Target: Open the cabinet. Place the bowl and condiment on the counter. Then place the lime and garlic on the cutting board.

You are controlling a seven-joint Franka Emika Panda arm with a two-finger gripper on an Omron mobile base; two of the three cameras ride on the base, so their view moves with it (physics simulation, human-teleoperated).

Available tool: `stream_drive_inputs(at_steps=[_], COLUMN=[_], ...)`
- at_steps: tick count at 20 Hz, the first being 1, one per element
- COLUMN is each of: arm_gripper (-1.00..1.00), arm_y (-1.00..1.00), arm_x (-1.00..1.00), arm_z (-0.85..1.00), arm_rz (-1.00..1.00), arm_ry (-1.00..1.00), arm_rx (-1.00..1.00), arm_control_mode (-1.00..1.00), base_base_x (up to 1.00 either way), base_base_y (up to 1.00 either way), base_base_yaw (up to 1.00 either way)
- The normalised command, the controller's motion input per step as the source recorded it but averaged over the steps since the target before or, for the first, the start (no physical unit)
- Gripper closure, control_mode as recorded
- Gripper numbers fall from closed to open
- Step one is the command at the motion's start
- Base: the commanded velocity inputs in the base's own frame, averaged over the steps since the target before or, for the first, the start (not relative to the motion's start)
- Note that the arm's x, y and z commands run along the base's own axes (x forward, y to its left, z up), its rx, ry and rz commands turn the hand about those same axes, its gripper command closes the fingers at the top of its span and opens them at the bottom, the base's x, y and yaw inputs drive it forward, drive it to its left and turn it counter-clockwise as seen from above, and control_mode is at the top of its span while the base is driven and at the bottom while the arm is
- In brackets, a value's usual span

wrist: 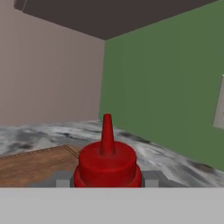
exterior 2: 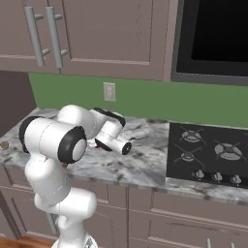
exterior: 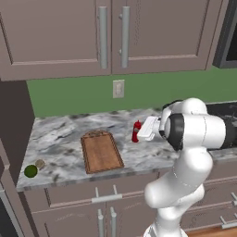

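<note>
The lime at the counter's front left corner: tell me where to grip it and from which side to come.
Grip the lime across its middle, coming straight down from above. It is a small round ball lying on the counter, so any pair of opposite sides will likely serve. The garlic lies close behind it to the right, so set the fingers to close clear of it. The counter edge is right in front.

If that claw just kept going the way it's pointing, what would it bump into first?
Most likely the condiment, the red bottle standing right between the gripper fingers; beyond it come the counter and the tall brown cabinet side, though depth is unclear.
</note>
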Motion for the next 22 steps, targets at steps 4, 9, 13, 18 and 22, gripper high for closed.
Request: stream_drive_inputs(at_steps=[4, 9, 13, 18, 22], arm_gripper=[1.00, 1.00, 1.00, 1.00, 1.00], arm_y=[0.00, 0.00, 0.00, 0.00, 0.00], arm_x=[0.10, 0.12, 0.12, 0.10, 0.02], arm_z=[-0.12, -0.12, -0.13, -0.14, -0.11], arm_rz=[0.00, 0.00, 0.00, 0.00, 0.00], arm_ry=[0.00, 0.00, 0.00, 0.00, 0.00], arm_rx=[0.00, 0.00, 0.00, 0.00, 0.00], arm_control_mode=[-1.00, -1.00, -1.00, -1.00, -1.00], base_base_x=[0.00, 0.00, 0.00, 0.00, 0.00], base_base_y=[0.00, 0.00, 0.00, 0.00, 0.00], base_base_yaw=[0.00, 0.00, 0.00, 0.00, 0.00])
